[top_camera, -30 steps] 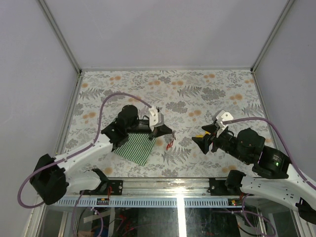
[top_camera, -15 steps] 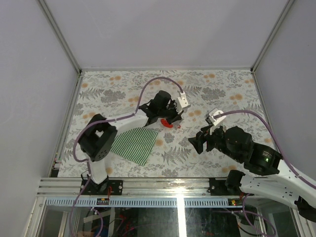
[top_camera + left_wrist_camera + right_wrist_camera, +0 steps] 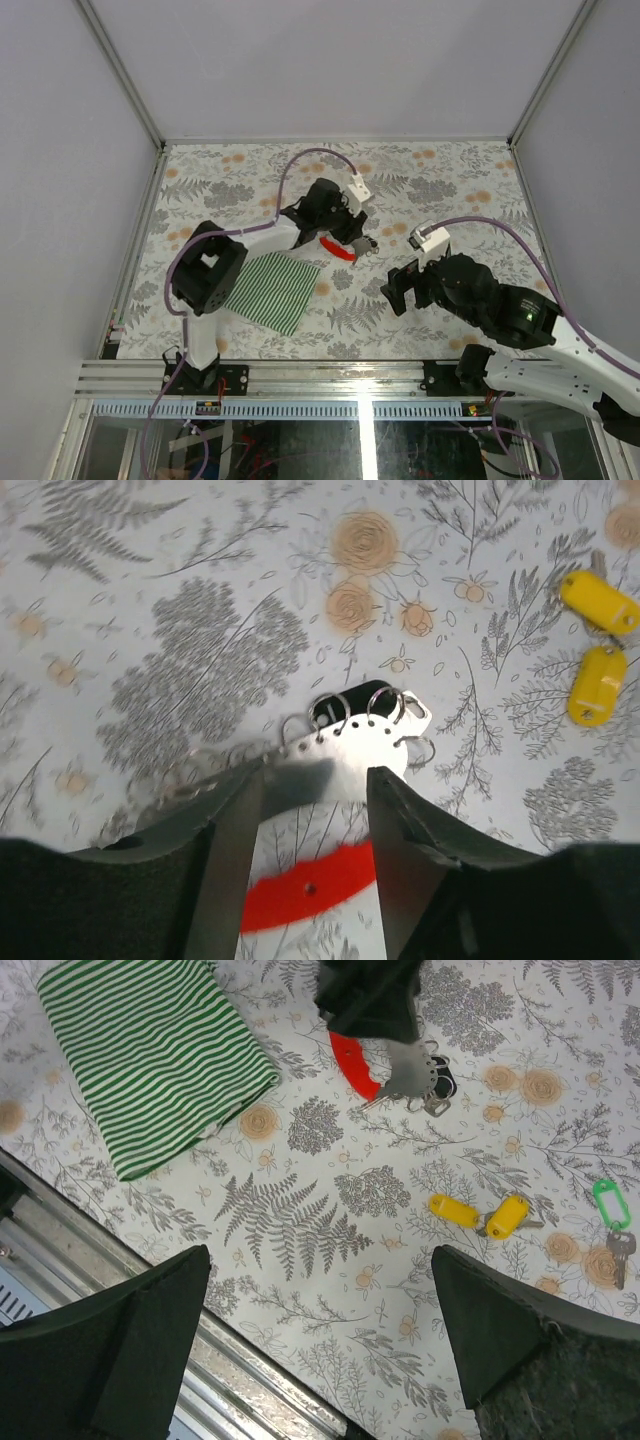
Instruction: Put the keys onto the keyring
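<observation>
- Green-striped cloth flat on the flowered surface, close to the near edge, apart from the task's things
- Level with it, right end effector above the surface, fingers spread wide, nothing between them
- Just ahead of those fingers, two yellow-tagged keys lying nearly end to end, long axes across the right wrist view; green-tagged key further out to the same side
- Beyond the keys, keyring lying on the surface, red strap nearest the left end effector, metal plate and small loops pointing away from it
- Left end effector with fingers apart, straddling strap and plate, seemingly not clamped on either
- Judged from this: right arm nearer the yellow keys, left arm already over the keyring and roughly across its long axis
</observation>
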